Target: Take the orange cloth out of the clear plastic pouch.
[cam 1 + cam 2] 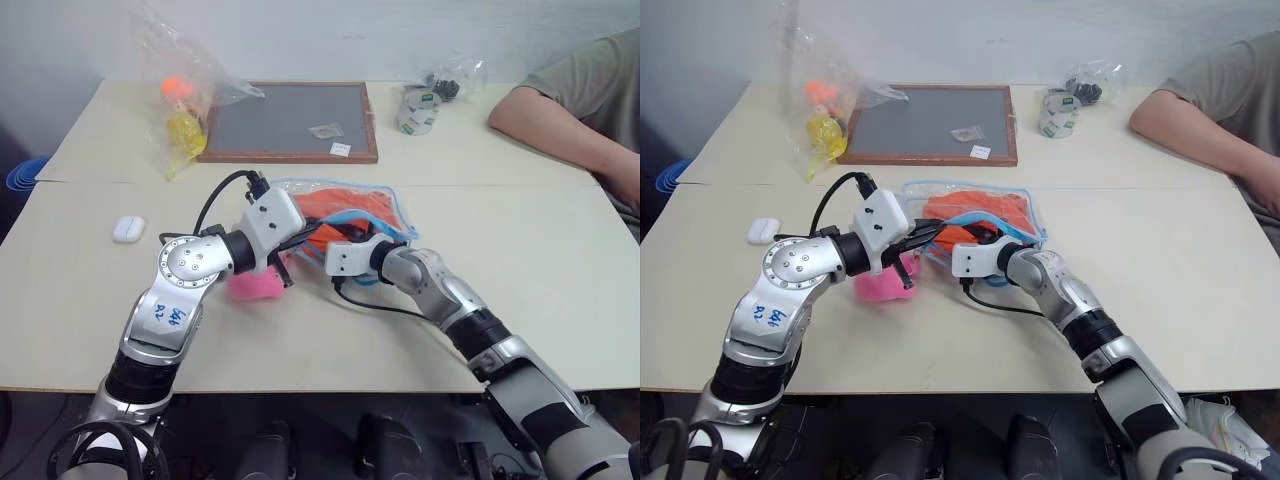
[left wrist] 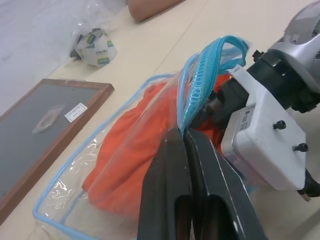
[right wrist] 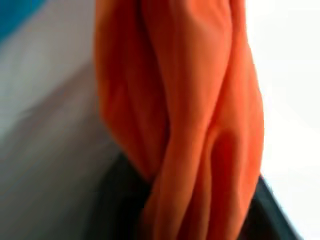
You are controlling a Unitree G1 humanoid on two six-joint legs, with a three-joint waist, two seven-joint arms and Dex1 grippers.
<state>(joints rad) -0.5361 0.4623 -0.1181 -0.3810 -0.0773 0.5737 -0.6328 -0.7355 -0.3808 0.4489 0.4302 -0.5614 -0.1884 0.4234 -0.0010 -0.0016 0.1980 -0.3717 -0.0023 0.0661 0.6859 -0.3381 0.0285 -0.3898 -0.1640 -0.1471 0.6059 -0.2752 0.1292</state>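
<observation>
The clear plastic pouch (image 1: 392, 205), edged in light blue zipper, lies at mid-table with the orange cloth (image 1: 345, 205) inside it. My left gripper (image 2: 184, 134) is shut on the raised zipper edge (image 2: 200, 75) and holds the mouth of the pouch up. From the right, my right gripper (image 1: 332, 234) reaches into that mouth. In the right wrist view its dark fingers (image 3: 120, 200) close on a fold of the orange cloth (image 3: 190, 100). A pink plush charm (image 1: 255, 287) lies beneath my left wrist.
A crinkly clear bag (image 1: 180, 100) with orange and yellow items stands at the back left beside a wood-framed dark board (image 1: 285, 120). A bagged tape roll (image 1: 420, 108) sits behind, a small white case (image 1: 128, 229) lies left, and a person's forearm (image 1: 560, 125) rests at the back right.
</observation>
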